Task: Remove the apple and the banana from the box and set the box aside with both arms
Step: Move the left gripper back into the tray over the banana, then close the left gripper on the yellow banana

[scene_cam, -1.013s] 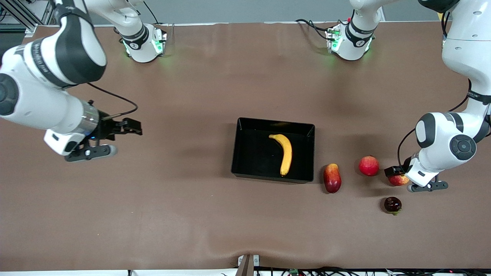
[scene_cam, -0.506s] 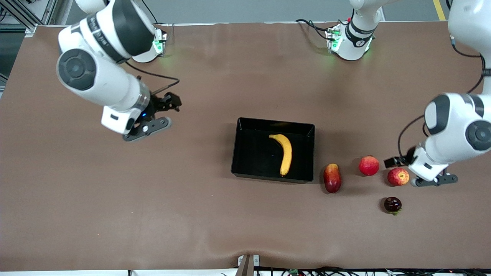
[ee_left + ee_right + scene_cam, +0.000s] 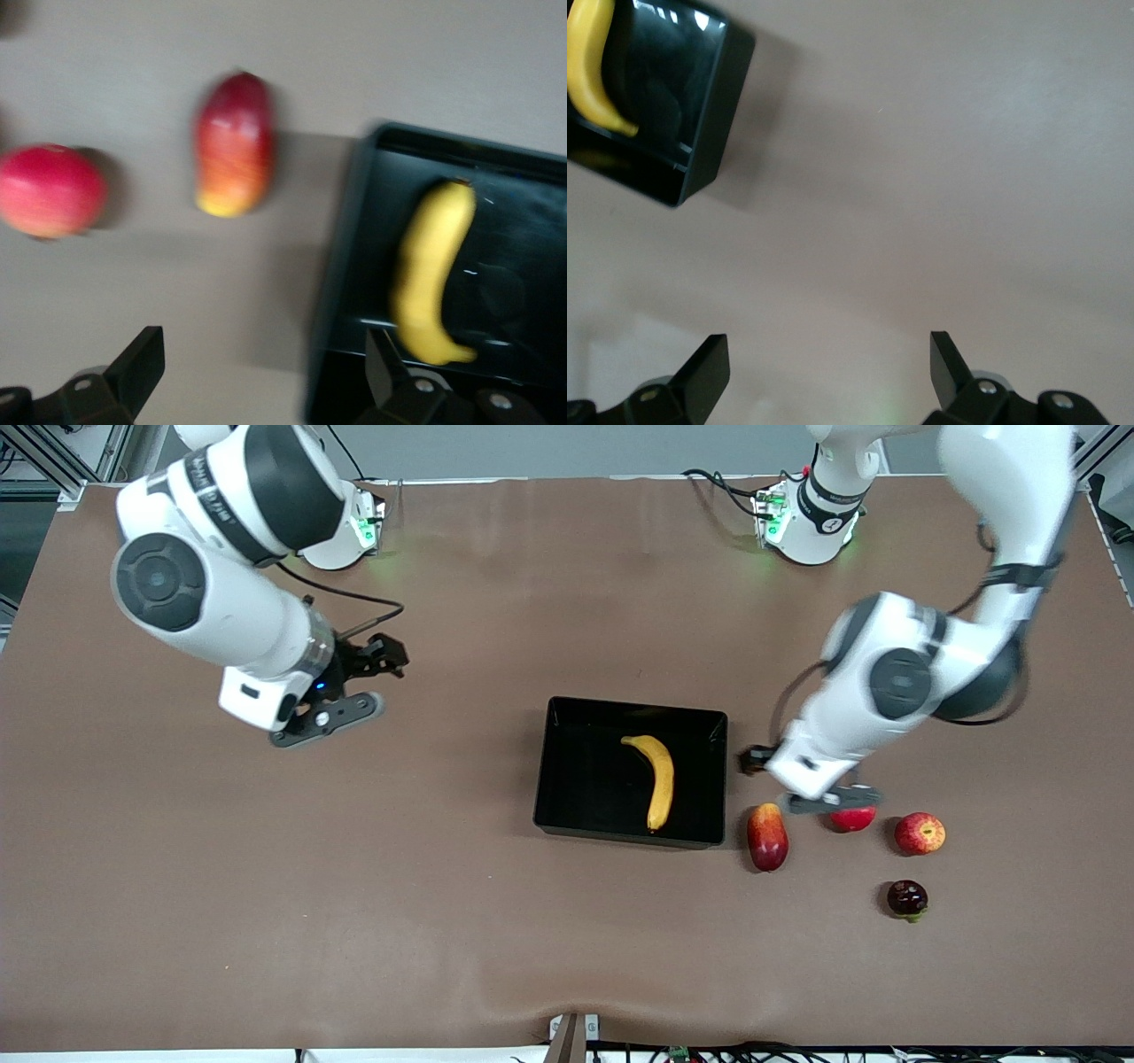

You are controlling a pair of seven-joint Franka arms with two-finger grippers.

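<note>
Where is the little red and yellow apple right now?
The apple sits on the table, not in the black tray, toward the left arm's end. The pinkish-red fruit is beside it, the dark fruit nearer the front camera.

The banana (image 3: 656, 778) lies in the black tray (image 3: 576, 779) at mid-table. The left gripper (image 3: 760, 766) hangs open just off the tray's wall toward the left arm's end, above the mango-like fruit (image 3: 767, 837); the apple (image 3: 920, 833) sits untouched on the table (image 3: 443, 921). The right gripper (image 3: 376, 660) hovers open over bare table toward the right arm's end.

The banana (image 3: 657, 779) lay in the box (image 3: 567, 779). Toward the left arm's end sat the mango (image 3: 767, 837), then the apple (image 3: 920, 833), apart.
</note>
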